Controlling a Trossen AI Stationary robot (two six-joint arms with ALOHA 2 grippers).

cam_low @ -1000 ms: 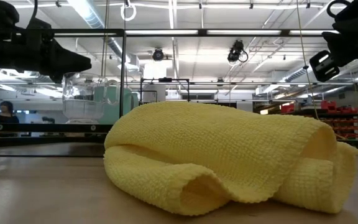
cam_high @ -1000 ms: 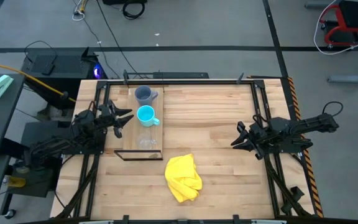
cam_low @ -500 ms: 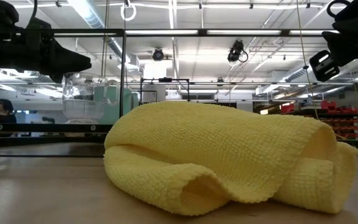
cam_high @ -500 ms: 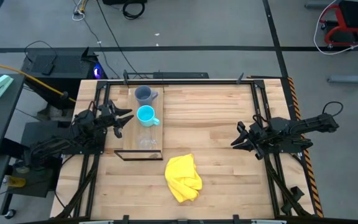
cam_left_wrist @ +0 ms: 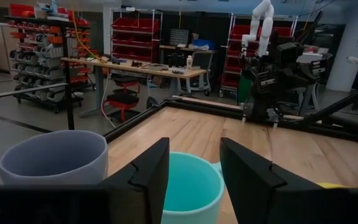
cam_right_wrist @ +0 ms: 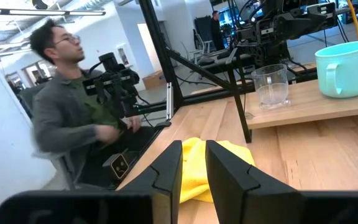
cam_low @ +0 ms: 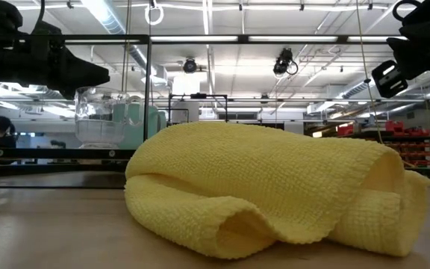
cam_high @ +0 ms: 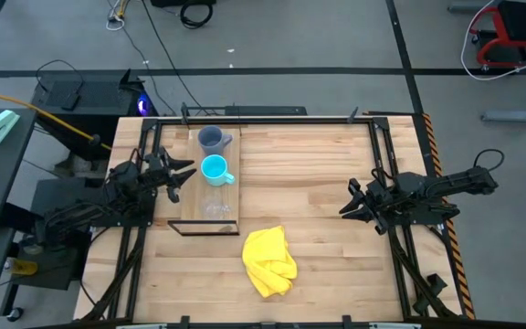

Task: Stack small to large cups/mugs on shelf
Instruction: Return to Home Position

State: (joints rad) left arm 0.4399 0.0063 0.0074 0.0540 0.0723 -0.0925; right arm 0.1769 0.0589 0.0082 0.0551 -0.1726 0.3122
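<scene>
Room: a large workshop with a grey floor, red storage racks and work benches beyond the surface.
Surface (cam_high: 318, 183): planked wood inside a black frame, with one arm at each side.
Shelf (cam_high: 193, 196): a pale board with a thin black edge, raised above the left part of the surface and running from the far side toward the near side.
Grey-blue mug (cam_high: 212, 140): upright at the far end of the shelf; in the left wrist view it shows just beside the cyan mug.
Cyan mug (cam_high: 215, 169): upright in the middle of the shelf, handle turned toward the right arm's side.
Clear cup (cam_high: 215, 208): upright at the near end of the shelf, apart from the cyan mug.
Yellow cloth (cam_high: 270, 260): crumpled on the surface near the front edge, off the shelf and near its near right corner.
Left gripper (cam_high: 186, 174): held just beside the shelf's left edge, level with the cyan mug, touching nothing; its jaws stand apart and hold nothing.
Right gripper (cam_high: 345, 199): over the right side of the surface, well apart from the shelf; its jaws stand slightly apart and hold nothing.
Person (cam_right_wrist: 73, 118): seated beyond the surface, seen in the right wrist view.
</scene>
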